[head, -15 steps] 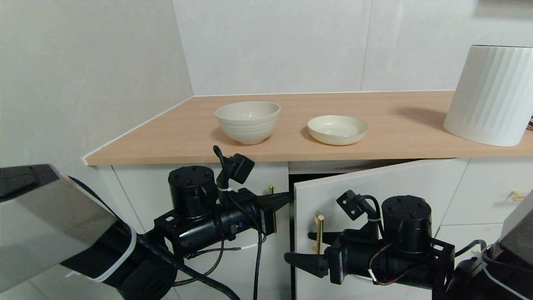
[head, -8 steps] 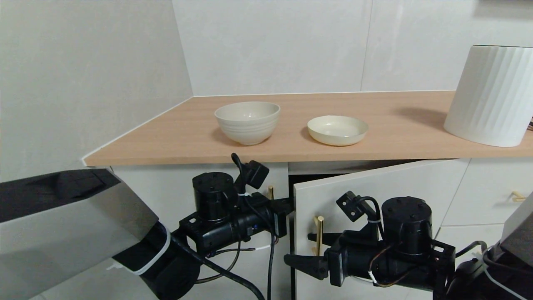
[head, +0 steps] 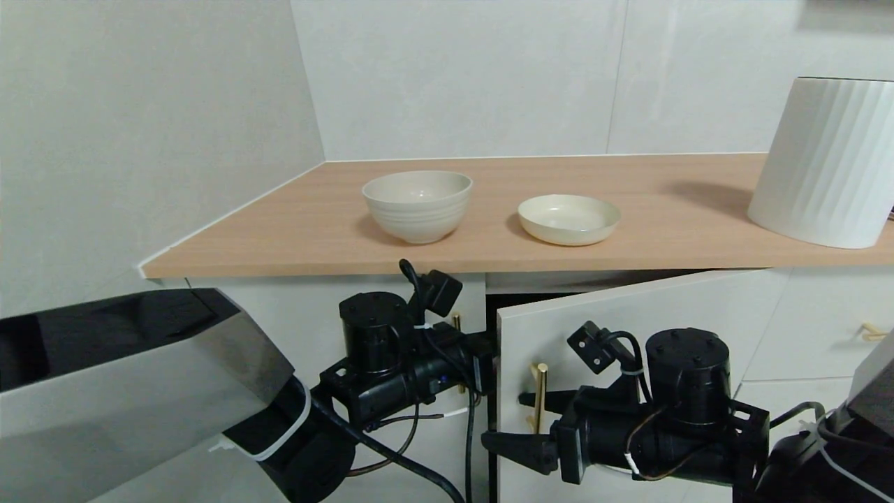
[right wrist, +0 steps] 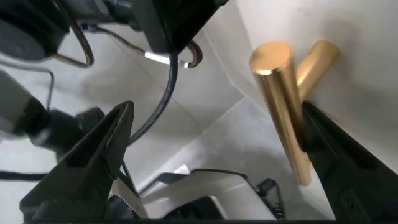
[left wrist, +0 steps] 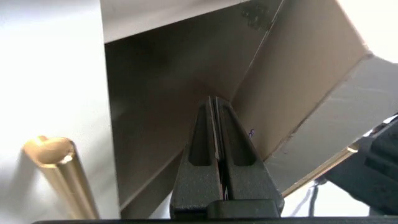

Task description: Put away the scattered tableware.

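At door gap, left end effector

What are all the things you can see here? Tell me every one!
bowl: one, cream, deep, on the counter, left of the dish
dish: one, cream, shallow, on the counter
container: one, white, ribbed, at the counter's right end
counter: one, light wood, against the wall
cabinet door: one, white, ajar below the counter
handles: three, gold, on the ajar door, the door left of it and the far right front
left gripper: one, black, shut, at the cabinet opening
right gripper: one, black, open, astride the ajar door's handle
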You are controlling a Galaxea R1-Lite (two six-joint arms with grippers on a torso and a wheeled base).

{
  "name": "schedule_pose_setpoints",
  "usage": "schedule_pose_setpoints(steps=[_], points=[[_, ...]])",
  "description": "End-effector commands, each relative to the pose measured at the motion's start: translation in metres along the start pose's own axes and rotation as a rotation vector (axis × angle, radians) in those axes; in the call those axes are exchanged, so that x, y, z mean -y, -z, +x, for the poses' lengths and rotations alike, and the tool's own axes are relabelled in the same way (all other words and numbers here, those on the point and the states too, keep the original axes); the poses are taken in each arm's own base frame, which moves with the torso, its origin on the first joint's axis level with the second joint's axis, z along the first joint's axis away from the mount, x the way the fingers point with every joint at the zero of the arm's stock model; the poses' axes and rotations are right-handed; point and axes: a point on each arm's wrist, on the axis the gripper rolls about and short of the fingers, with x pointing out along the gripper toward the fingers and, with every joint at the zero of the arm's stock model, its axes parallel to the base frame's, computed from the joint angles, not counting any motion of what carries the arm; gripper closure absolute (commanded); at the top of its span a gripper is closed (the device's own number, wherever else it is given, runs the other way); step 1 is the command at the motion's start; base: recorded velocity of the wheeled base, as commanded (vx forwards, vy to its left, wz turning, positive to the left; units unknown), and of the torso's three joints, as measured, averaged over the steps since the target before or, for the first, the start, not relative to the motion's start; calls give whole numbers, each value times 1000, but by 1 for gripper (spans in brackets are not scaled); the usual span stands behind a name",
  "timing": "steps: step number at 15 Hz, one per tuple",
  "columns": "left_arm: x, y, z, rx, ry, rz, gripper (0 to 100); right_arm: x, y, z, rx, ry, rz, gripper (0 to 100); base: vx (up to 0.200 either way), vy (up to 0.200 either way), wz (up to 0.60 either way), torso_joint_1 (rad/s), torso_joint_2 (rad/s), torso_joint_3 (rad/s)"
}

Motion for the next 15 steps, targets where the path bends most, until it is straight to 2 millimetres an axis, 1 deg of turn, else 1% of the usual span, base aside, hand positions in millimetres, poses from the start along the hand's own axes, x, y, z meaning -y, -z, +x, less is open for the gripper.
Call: schedule_pose_setpoints(steps=[1,3,4,5,6,7,10,12,13,15], points=[[5,2,2,-11,23,-7,100,19,-1,-10,22,101,-24,0,0,0,0,0,0,0],[5,2,2,-11,23,-7,100,22,-2,-18,34,135,-21,0,0,0,0,0,0,0],[5,2,2,-11,25,-7,100,24,-1,-25,32,154,-12,0,0,0,0,0,0,0],[5,2,2,-11,25,-7,100,24,-1,-25,32,154,-12,0,0,0,0,0,0,0],[5,2,1,-13,24,-9,100,25,-2,-38,46,179,-4,0,0,0,0,0,0,0],[5,2,1,-13,24,-9,100,22,-2,-45,49,183,-3,0,0,0,0,0,0,0],[6,1,0,-9,24,-8,100,9,11,-69,19,186,12,0,0,0,0,0,0,0],[6,1,1,-14,22,-10,100,1,15,-83,18,183,12,0,0,0,0,0,0,0],[5,2,2,-16,21,-11,100,-2,16,-87,17,182,10,0,0,0,0,0,0,0],[4,4,3,-24,19,-14,100,-2,18,-88,13,181,13,0,-200,0,0,2,0,2]])
